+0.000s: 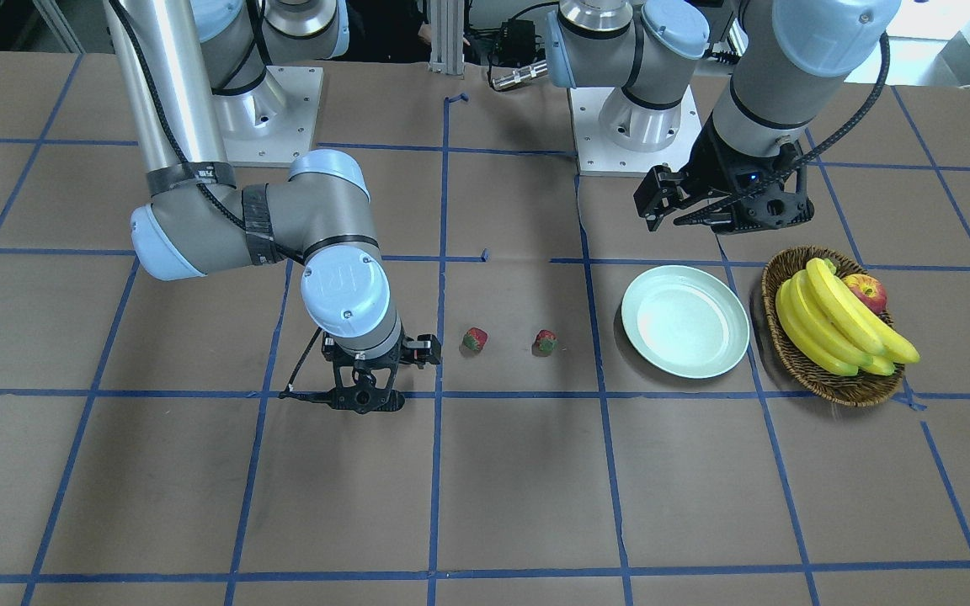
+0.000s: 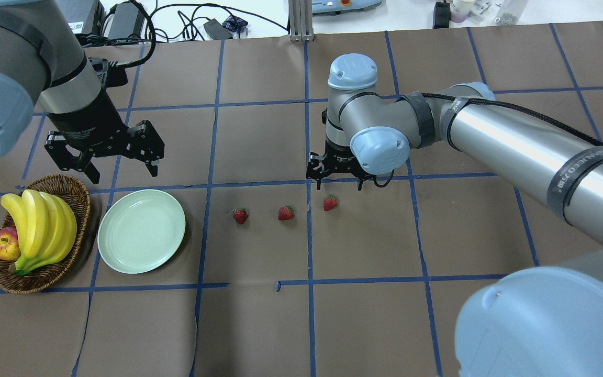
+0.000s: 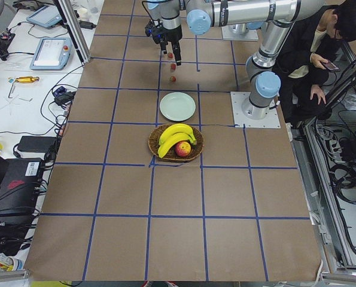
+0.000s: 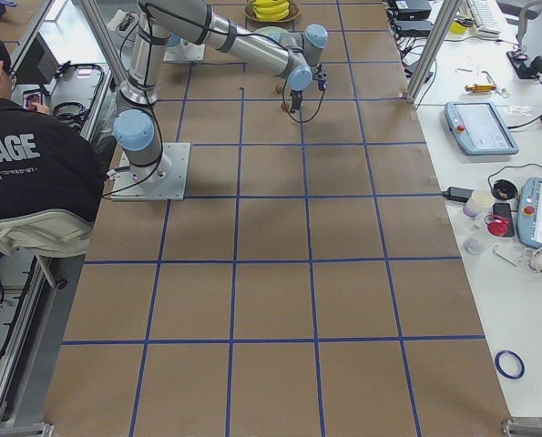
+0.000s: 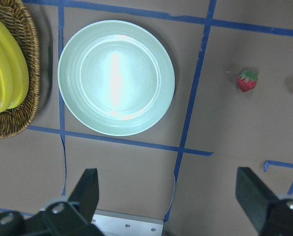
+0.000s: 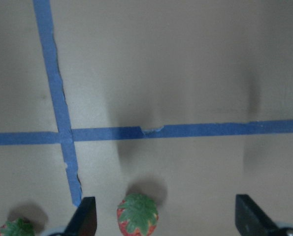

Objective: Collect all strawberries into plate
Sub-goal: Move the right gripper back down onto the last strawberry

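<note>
Three strawberries lie in a row on the brown table: one (image 2: 239, 215), one (image 2: 286, 213) and one (image 2: 330, 202). The mint-green plate (image 2: 141, 231) to their left holds nothing. My right gripper (image 2: 339, 182) is open and hangs low just behind the third strawberry. In the right wrist view that strawberry (image 6: 137, 215) sits between the fingers, nearer the left finger (image 6: 84, 219). In the front view the right gripper (image 1: 363, 397) hides it, and only two strawberries (image 1: 475, 339) (image 1: 546, 341) show. My left gripper (image 2: 122, 170) is open and empty, raised behind the plate (image 5: 116, 77).
A brown wicker basket (image 2: 79, 209) left of the plate holds bananas (image 2: 40, 230) and a red-yellow apple (image 2: 4, 245). Blue tape lines grid the table. The arm bases stand at the robot's edge of the table (image 1: 274, 118).
</note>
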